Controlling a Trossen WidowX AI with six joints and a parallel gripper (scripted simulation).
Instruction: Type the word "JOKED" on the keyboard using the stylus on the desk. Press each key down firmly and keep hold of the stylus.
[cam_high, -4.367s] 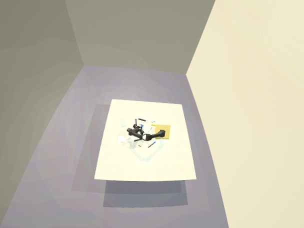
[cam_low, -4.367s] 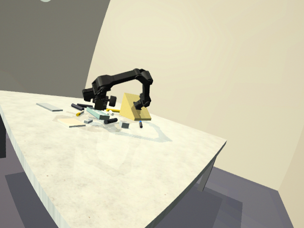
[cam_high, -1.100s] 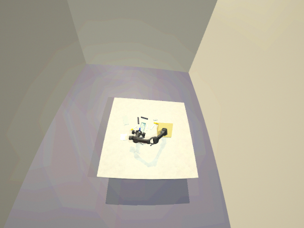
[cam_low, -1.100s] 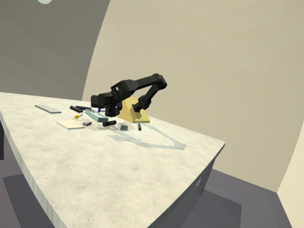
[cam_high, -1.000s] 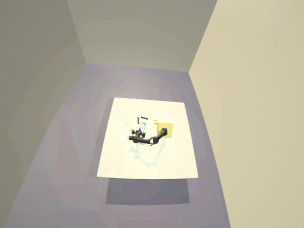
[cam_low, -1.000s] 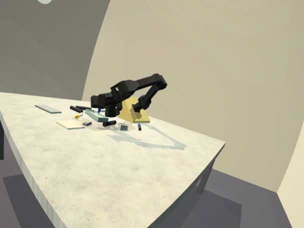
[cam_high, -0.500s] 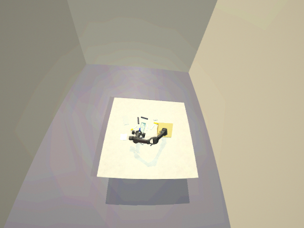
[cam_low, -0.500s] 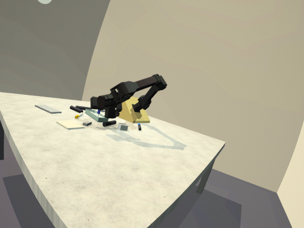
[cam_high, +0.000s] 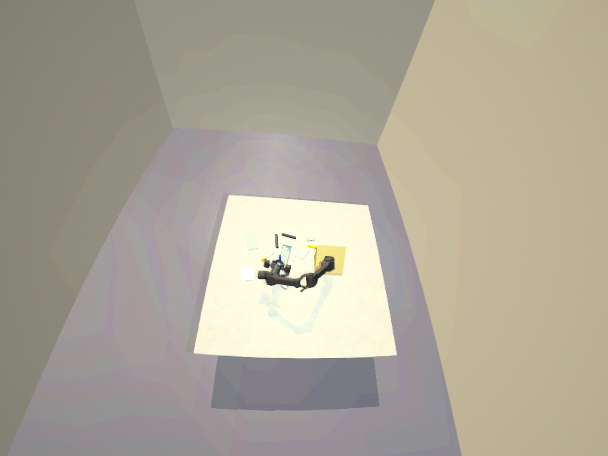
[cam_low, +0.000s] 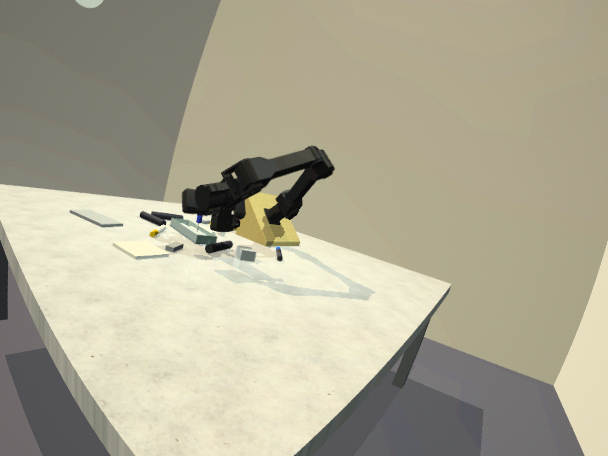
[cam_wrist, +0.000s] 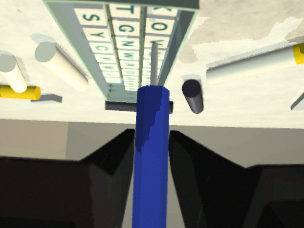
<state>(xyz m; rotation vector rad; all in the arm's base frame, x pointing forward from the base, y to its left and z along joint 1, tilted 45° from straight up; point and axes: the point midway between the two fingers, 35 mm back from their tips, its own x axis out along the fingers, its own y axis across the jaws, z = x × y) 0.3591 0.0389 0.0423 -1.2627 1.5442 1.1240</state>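
Note:
My gripper (cam_high: 279, 263) (cam_low: 200, 213) (cam_wrist: 151, 137) is shut on the blue stylus (cam_high: 280, 258) (cam_low: 199, 219) (cam_wrist: 152, 112), which points down over the keyboard. The thin grey tip shows in the wrist view over the column with O and V, with its end at the V key just beside O. I cannot tell whether it touches a key. The green-grey keyboard (cam_high: 286, 251) (cam_low: 205, 239) (cam_wrist: 190, 4) has raised walls and white keys with green letters. Part of the keyboard lies beyond the top of the wrist view, and the stylus hides some keys.
A yellow wedge block (cam_high: 337, 260) (cam_low: 256, 220) stands near the arm's base. A black cylinder (cam_wrist: 193, 95) and a white-and-yellow marker (cam_wrist: 255, 65) lie beside the keyboard. Another black cylinder (cam_low: 219, 246), a grey block (cam_low: 246, 254) and a cream pad (cam_high: 247, 274) (cam_low: 140, 249) lie nearby.

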